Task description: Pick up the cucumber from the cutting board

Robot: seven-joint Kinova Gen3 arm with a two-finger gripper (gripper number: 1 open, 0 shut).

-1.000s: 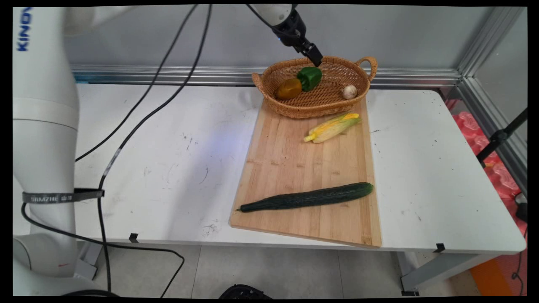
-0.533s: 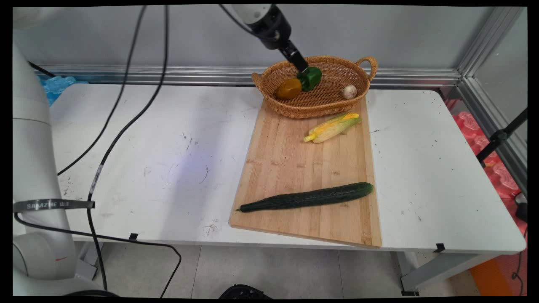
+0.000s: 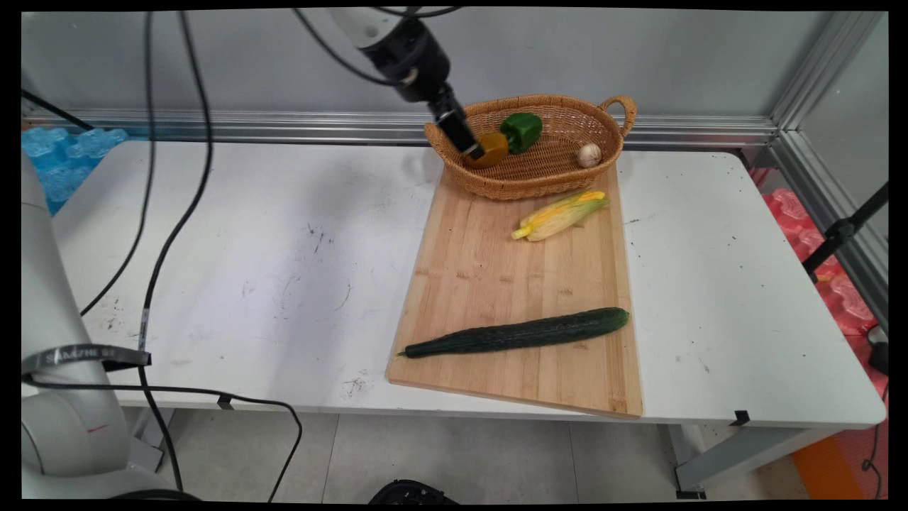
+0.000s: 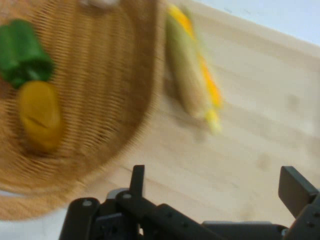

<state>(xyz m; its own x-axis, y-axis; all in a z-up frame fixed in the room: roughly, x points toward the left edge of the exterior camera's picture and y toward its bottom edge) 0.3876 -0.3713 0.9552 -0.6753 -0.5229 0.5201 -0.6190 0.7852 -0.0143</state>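
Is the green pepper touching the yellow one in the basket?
Touching. In the hand view the green pepper sits right against the yellow pepper with no basket weave between them; the main view shows the same.

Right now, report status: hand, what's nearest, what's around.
Hand open, empty, above the board, just beside the basket. Nearest: orange pepper, green pepper beside it. Garlic in basket; corn, cucumber on board.

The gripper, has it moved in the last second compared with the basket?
Yes. The gripper has swung leftward across the wicker basket, from the back rim near the green pepper to just beside the left end, near the yellow-brown vegetable.
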